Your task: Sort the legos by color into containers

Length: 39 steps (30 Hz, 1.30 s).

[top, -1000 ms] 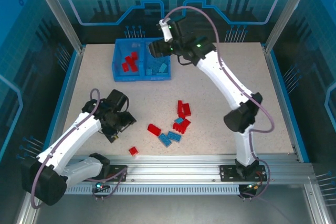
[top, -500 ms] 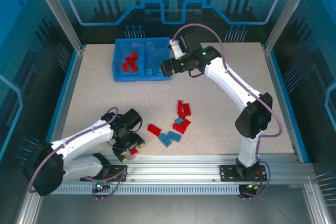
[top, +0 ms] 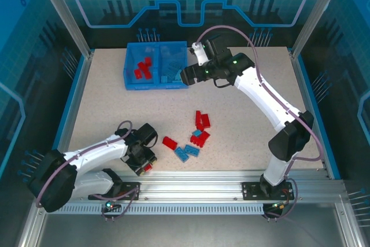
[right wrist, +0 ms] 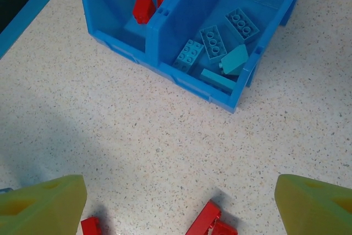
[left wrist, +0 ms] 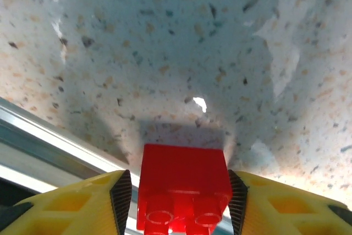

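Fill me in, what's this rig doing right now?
It's sorting Lego bricks by colour. The left gripper is closed around a single red brick at the near edge of the table. The right gripper is open and empty, beside the blue bin. The bin's left compartment holds red bricks and its right holds blue bricks. A mixed pile lies loose mid-table.

the table (top: 110,114) lies bare on the near side of the bin (top: 156,85) and to its left. well nearer than the bin, loose bricks (top: 195,137) clutter the way. the right arm (top: 260,92) hangs just beside the bin's right wall.
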Available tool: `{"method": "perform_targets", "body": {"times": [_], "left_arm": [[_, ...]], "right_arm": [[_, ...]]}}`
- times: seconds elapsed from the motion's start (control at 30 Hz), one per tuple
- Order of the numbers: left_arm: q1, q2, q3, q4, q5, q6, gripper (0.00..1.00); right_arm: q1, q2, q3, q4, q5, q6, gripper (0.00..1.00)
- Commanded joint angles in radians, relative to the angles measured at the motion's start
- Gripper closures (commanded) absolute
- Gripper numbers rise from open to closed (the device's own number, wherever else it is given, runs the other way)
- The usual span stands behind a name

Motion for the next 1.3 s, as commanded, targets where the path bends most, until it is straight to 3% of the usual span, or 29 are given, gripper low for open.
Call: {"method": "perform_targets", "body": {"times": [0.0, 0.1, 0.3, 0.53, 0.67, 0.8, 0.97, 1.27], "left_arm": [[-0.005, 0.012, 0.009, 0.005, -0.05, 0.02, 0.55], [0.0, 0.014, 0.022, 0.01, -0.061, 0.039, 0.64], [0.036, -0.019, 0.123, -0.052, -0.153, 0.112, 0.67], [0.208, 0.004, 0.411, -0.069, -0.276, 0.393, 0.67], [0.348, 0.154, 0.646, -0.077, -0.306, 0.611, 0.65], [0.42, 0.357, 0.909, -0.072, -0.372, 0.713, 0.65], [0.477, 0.633, 1.19, -0.019, -0.507, 0.777, 0.64], [0.58, 1.108, 1.696, -0.011, -0.455, 0.767, 0.61]], "right_arm": [[-0.008, -0.044, -0.029, -0.033, -0.049, 0.017, 0.1], [-0.008, -0.104, -0.115, -0.032, -0.167, 0.01, 0.1], [0.016, -0.268, -0.403, 0.015, -0.372, 0.086, 0.1], [0.088, -0.375, -0.59, 0.139, -0.318, 0.228, 0.1], [0.096, -0.376, -0.605, 0.18, -0.253, 0.259, 0.1], [0.096, -0.37, -0.598, 0.179, -0.191, 0.26, 0.1], [0.096, -0.368, -0.59, 0.17, -0.166, 0.258, 0.1], [0.107, -0.416, -0.601, 0.153, -0.129, 0.283, 0.1]]}}
